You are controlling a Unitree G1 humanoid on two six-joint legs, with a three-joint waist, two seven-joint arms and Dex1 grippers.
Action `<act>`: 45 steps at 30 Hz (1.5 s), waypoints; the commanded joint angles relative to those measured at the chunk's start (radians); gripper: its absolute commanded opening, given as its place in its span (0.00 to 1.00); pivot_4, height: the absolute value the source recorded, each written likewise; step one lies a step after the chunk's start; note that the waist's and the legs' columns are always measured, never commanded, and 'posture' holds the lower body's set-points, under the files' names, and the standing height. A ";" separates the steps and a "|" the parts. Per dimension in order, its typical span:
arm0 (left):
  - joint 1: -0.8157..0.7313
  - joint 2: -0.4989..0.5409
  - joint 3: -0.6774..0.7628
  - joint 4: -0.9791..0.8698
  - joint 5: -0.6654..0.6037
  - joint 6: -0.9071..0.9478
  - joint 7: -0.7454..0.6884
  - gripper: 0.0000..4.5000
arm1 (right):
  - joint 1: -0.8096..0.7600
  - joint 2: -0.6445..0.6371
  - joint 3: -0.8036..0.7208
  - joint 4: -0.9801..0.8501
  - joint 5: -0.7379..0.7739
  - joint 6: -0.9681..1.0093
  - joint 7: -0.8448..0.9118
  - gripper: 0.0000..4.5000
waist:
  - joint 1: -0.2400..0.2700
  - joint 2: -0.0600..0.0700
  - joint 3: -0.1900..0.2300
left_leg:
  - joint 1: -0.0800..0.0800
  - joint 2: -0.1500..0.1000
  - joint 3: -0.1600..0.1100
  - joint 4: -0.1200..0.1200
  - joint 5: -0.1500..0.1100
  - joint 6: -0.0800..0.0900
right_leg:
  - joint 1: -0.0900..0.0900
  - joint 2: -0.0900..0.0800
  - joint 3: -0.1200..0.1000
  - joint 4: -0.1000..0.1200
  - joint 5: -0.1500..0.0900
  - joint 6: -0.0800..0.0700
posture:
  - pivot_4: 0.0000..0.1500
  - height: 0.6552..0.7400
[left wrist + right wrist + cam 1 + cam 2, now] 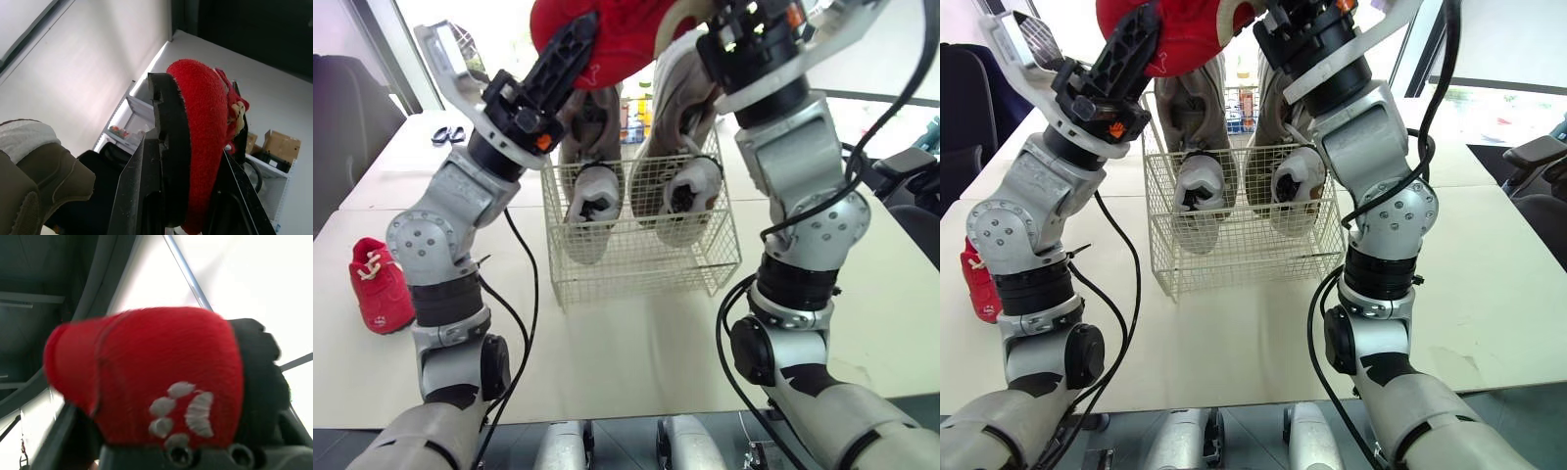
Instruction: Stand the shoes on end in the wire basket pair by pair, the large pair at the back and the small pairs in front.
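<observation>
Bright red shoe (pixel 146 362) (white paw print (pixel 186 413)), white wire basket (pixel 636 279), beige-and-white shoes (pixel 590 196)

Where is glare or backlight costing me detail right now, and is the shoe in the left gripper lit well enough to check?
Left eye view: the window behind the wire basket is washed out white, though the grey shoes inside read fine. Left wrist view: the red shoe is evenly lit in the left gripper. Right wrist view: white glare behind the shoe, but its paw print is plain.
</observation>
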 commanded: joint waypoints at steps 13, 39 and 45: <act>0.092 0.273 -0.053 -0.258 0.186 0.088 -0.014 0.99 | -0.089 -0.365 -0.027 0.038 -0.062 0.117 0.271 0.19 | -0.001 0.000 0.001 | 0.001 0.000 0.000 -0.002 0.000 0.000 | 0.000 0.000 0.000 -0.001 0.000 0.000 | 1.00 0.07; 0.646 0.839 0.301 -0.471 -0.138 0.163 -0.101 0.99 | -0.009 -0.729 0.073 0.302 -0.428 0.091 1.135 0.19 | 0.002 0.000 0.002 | 0.011 0.000 0.002 -0.016 0.000 0.000 | 0.009 -0.004 0.001 -0.017 -0.002 -0.006 | 1.00 0.07; 0.656 0.840 0.287 -0.468 -0.124 0.152 -0.120 0.99 | -0.067 -0.742 0.040 0.301 -0.417 0.118 1.132 0.19 | 0.001 0.000 0.002 | 0.011 0.000 0.002 -0.016 0.000 0.000 | 0.008 -0.004 0.001 -0.017 -0.002 -0.006 | 1.00 0.07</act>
